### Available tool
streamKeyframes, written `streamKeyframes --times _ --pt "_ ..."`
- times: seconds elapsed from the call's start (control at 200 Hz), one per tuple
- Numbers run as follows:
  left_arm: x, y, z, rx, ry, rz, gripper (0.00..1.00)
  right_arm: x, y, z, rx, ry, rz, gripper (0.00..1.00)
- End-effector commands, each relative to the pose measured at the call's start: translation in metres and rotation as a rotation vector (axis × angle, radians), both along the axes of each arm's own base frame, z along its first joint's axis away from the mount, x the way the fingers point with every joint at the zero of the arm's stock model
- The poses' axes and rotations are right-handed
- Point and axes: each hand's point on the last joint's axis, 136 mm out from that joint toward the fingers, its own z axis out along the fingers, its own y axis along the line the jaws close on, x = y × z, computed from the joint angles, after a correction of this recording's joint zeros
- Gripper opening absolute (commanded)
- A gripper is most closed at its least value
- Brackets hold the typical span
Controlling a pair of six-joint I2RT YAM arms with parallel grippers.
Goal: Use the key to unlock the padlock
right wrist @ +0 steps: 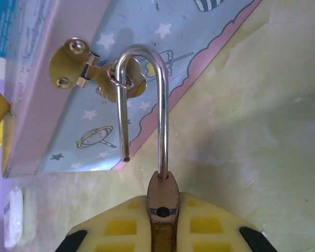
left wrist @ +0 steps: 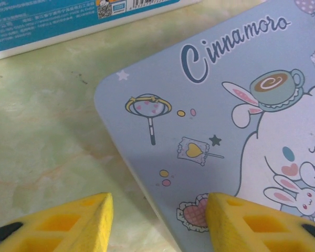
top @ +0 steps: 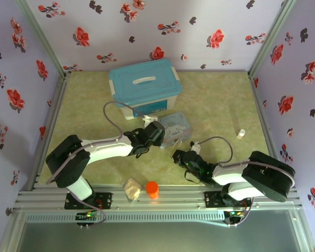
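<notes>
Where the counter [top: 215, 100] meets the front rail, an orange cylinder [top: 152, 189] and a beige lump [top: 132, 189] sit just beside each other between the two arm bases, so that strip is a bit cramped. Going further in, the right arm's fingers [right wrist: 121, 228] are clamped on the padlock [right wrist: 163, 195], gripping its brass body edge-on. The shackle [right wrist: 165, 121] is open: its long leg goes into the body and its short leg's tip hangs free. The loop is still threaded through the brass hasp [right wrist: 76, 65] on the side wall of the pale-blue tin [top: 174, 127], so the padlock is right up against the tin's near edge.

Past that, the left arm's fingers [left wrist: 68, 223] are apart, hovering over the tin's rounded corner, one over the lid and one over bare counter. Nothing is gripped. A strip of open counter runs between that corner and the blue storage box [top: 144, 84] behind it.

Off to the right there's loads of free room, with just a small white tube [top: 241, 134] well apart from everything. The box sits near the back wall.
</notes>
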Motion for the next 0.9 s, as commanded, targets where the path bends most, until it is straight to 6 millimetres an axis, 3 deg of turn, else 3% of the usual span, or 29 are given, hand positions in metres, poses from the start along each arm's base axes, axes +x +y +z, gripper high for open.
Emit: streamKeyframes --times 0.0,0.11,0.5,0.61,0.825,0.895 --pt "-0.017 0.033 -0.059 0.181 0.094 0.012 0.48 0.018 0.0 0.016 0.064 -0.051 -0.094 0.0" --pt "-0.02 0.035 -0.068 0.199 0.092 -0.008 0.43 0.022 -0.005 0.015 0.074 -0.055 -0.144 0.0" --pt "-0.028 0.046 -0.091 0.226 0.103 -0.016 0.4 0.038 -0.036 0.03 0.062 -0.126 -0.302 0.0" --pt "-0.029 0.047 -0.099 0.225 0.103 -0.016 0.39 0.044 -0.035 0.037 0.063 -0.143 -0.323 0.0" --pt "-0.029 0.051 -0.102 0.236 0.105 -0.009 0.39 0.046 -0.056 0.017 0.006 -0.08 -0.363 0.0" --pt "-0.029 0.051 -0.103 0.24 0.105 -0.009 0.39 0.049 -0.053 0.019 -0.001 -0.084 -0.326 0.0"
